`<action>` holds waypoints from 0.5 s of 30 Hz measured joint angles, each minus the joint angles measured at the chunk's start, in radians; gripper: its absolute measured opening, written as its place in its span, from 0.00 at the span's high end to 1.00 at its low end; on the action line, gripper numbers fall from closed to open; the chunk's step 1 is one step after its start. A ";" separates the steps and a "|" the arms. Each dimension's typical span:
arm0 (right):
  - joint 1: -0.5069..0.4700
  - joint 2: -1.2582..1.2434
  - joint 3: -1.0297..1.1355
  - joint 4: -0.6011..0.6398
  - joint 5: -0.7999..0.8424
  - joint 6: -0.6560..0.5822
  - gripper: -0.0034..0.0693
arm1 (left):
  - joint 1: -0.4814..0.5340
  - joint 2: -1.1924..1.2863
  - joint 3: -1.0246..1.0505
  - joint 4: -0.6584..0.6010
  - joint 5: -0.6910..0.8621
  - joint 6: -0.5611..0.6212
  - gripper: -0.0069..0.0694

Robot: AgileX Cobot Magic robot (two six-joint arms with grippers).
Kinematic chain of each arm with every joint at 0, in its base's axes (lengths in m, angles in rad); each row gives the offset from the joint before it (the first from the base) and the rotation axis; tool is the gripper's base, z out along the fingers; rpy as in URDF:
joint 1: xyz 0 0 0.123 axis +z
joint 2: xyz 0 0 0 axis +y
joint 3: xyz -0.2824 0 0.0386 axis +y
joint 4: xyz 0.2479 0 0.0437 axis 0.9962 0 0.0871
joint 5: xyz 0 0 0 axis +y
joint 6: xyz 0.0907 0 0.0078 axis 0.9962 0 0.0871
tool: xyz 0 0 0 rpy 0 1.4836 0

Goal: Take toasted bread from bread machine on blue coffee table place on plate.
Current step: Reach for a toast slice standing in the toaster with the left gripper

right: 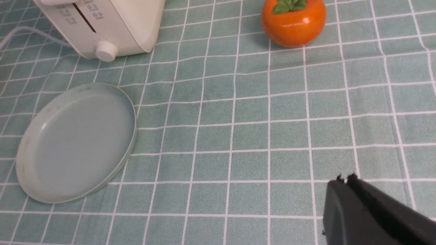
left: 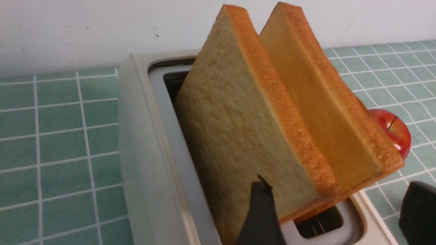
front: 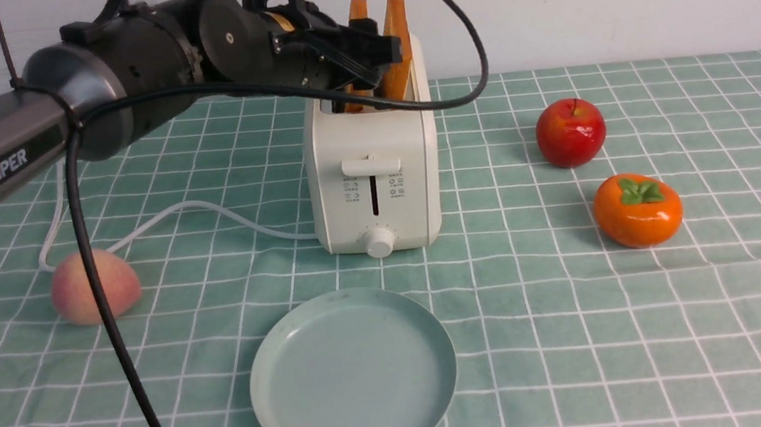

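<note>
though released, left tool (left: 338, 185) astride both toasted bread (left: 245, 129) slices in the bread machine (left: 143, 153); right tool (right: 345, 178) clenched

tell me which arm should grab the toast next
Left. The left end effector is open at the toaster top, flanking the toast slices; the right end effector is shut, over the tablecloth.

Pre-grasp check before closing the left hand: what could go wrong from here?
1. Near slice and far slice both appear inside the open left hand; closing may pinch both.
2. The arm's cable hangs in front of the toaster top and might snag or tip it on the lift.
</note>
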 joint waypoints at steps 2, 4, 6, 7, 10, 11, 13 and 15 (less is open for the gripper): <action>0.000 0.000 0.000 0.001 0.000 0.000 0.95 | 0.000 0.000 0.000 0.000 -0.013 0.000 0.23; 0.000 0.000 0.000 0.003 0.000 0.000 0.95 | 0.000 0.004 -0.002 0.000 -0.035 0.001 0.23; 0.000 0.000 0.000 0.007 0.000 0.000 0.95 | 0.000 0.011 -0.003 0.000 -0.055 0.002 0.23; 0.000 0.000 0.000 0.011 0.000 0.000 0.95 | 0.000 0.023 -0.003 0.000 -0.081 0.002 0.23; 0.000 0.000 0.000 0.018 0.000 0.000 0.95 | 0.000 0.049 -0.003 0.000 -0.108 0.002 0.24; 0.000 0.000 0.000 0.017 0.000 0.000 0.95 | 0.000 0.057 -0.003 0.000 -0.116 0.002 0.25; 0.000 0.000 0.000 0.017 0.000 0.000 0.95 | 0.000 0.072 -0.003 0.000 -0.120 0.002 0.31; 0.000 0.000 0.000 0.020 0.000 0.000 0.95 | 0.000 0.082 -0.003 0.000 -0.119 0.004 0.43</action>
